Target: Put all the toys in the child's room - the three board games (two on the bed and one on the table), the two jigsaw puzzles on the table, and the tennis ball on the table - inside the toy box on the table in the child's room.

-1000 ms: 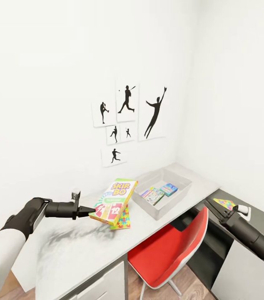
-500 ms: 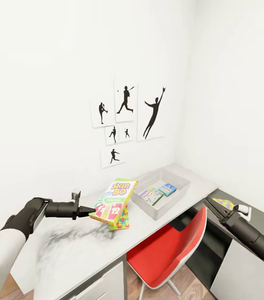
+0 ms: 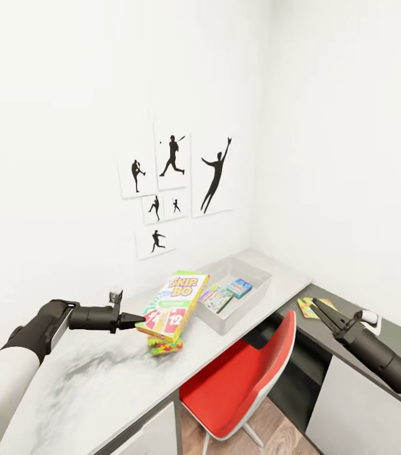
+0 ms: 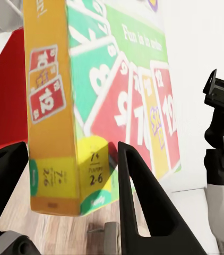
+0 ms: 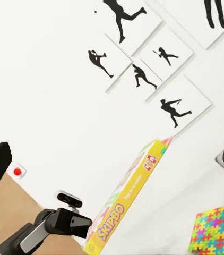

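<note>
My left gripper is shut on the edge of the large Skip-Bo board game, holding it tilted above the table; its fingers clamp that box. One jigsaw puzzle lies on the table under the held box. The toy box stands just beyond, holding a small blue board game and a green-orange one. My right gripper is open over a second jigsaw puzzle. The tennis ball and the bed are out of view.
A red chair stands pushed in between the table and the lower dark side desk. Black sports silhouettes hang on the white wall behind. A drawer unit sits under the table front.
The whole picture has shifted left, so the camera has moved. Both arms keep their places in the view. The held box now overlaps the toy box's near corner.
</note>
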Robot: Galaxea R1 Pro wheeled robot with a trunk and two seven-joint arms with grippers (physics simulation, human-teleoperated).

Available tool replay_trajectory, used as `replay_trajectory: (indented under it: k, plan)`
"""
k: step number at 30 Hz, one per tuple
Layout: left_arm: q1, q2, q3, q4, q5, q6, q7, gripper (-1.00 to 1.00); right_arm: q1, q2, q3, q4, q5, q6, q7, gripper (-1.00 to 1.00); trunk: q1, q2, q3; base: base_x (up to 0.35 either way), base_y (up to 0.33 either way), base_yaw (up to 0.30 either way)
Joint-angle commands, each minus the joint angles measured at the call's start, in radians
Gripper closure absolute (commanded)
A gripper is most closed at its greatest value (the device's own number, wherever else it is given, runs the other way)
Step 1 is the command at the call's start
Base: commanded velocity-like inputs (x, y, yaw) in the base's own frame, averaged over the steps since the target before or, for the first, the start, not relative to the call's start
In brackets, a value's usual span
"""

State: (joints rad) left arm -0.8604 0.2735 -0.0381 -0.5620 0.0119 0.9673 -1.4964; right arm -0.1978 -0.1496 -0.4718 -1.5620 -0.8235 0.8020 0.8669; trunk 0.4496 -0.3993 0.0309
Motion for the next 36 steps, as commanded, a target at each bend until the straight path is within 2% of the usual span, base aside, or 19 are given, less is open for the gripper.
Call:
replay_trajectory:
  k: [1,12,36]
  plan:
    - [0.000,0.001,-0.003,-0.001,0.002,0.010,-0.004,1.00,0.000,0.000,-0.001,0.000,-0.002,0.005,0.001,-1.00,0.000,-0.001,0.001,0.000,0.000,-0.185]
    - [0.000,0.002,-0.004,0.000,0.002,0.010,-0.004,1.00,-0.001,0.001,-0.001,0.000,-0.002,0.004,0.000,-1.00,0.000,-0.001,0.011,0.000,0.000,-0.140]
    - [0.000,0.002,-0.008,0.000,0.003,0.008,-0.004,1.00,-0.001,0.003,-0.001,0.000,-0.003,0.003,-0.004,-1.00,0.000,-0.001,0.012,0.000,0.000,-0.005]
